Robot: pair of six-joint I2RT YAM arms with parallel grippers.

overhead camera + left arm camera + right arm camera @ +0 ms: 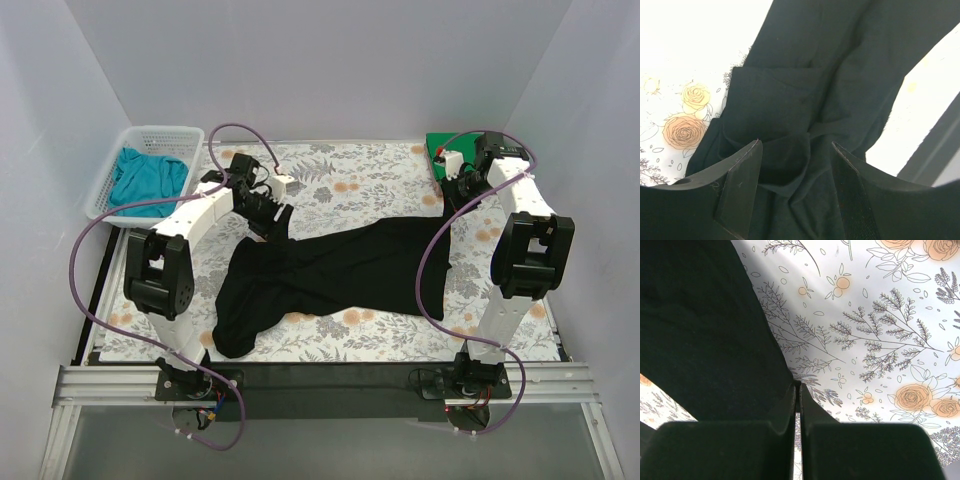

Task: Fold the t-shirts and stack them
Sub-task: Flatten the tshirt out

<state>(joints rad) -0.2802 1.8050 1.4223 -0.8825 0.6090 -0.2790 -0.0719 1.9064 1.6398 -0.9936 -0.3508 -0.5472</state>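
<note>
The black t-shirt (340, 265) lies across the middle of the floral cloth, flat on the right and crumpled on the left. My left gripper (270, 218) is open over its bunched upper left part; in the left wrist view the fingers (745, 185) straddle folds of black cloth (790, 90). My right gripper (453, 195) is at the shirt's far right corner. In the right wrist view it (797, 383) is shut, with the edge of the black cloth (700, 340) running into its tips. The green t-shirt (436, 150) lies at the back right. The teal t-shirt (145, 178) lies in the basket.
The white mesh basket (160, 131) stands at the back left, just off the floral cloth (350, 180). White walls close the back and both sides. A black strip and a metal rail run along the near edge by the arm bases.
</note>
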